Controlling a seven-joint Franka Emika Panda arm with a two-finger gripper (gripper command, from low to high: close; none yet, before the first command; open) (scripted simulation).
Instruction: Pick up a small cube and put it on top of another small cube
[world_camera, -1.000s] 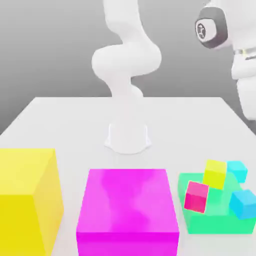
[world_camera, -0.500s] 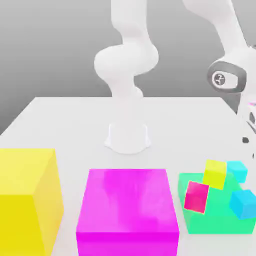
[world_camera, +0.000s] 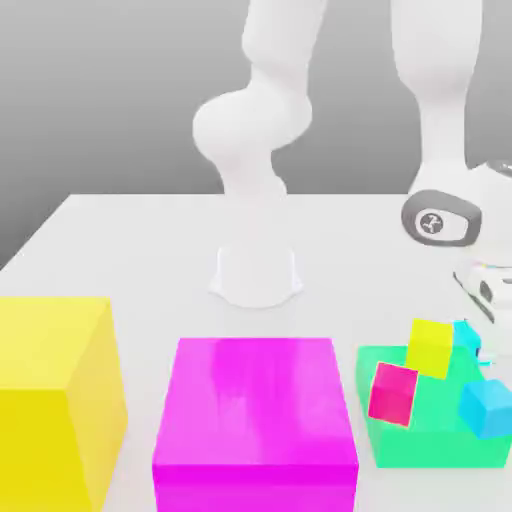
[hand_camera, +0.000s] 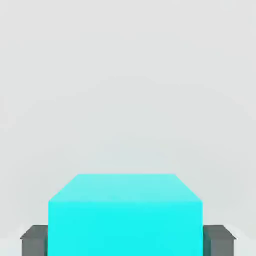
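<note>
The arm (world_camera: 443, 90) is extended toward the exterior view's right, with its hand (world_camera: 490, 215) lowered at the cyan cube (world_camera: 465, 338). The cyan cube is between the open fingers (hand_camera: 218, 242), not yet grasped. It is located beside the yellow cube (world_camera: 430, 348), near the green block's (world_camera: 430, 445) far edge.

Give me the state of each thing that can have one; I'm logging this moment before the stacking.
gripper: open around the cyan cube, a finger at each side
cyan cube: not yet gripped
yellow small cube: not gripped
red cube: tilted in view, not gripped
blue cube: not gripped
</note>
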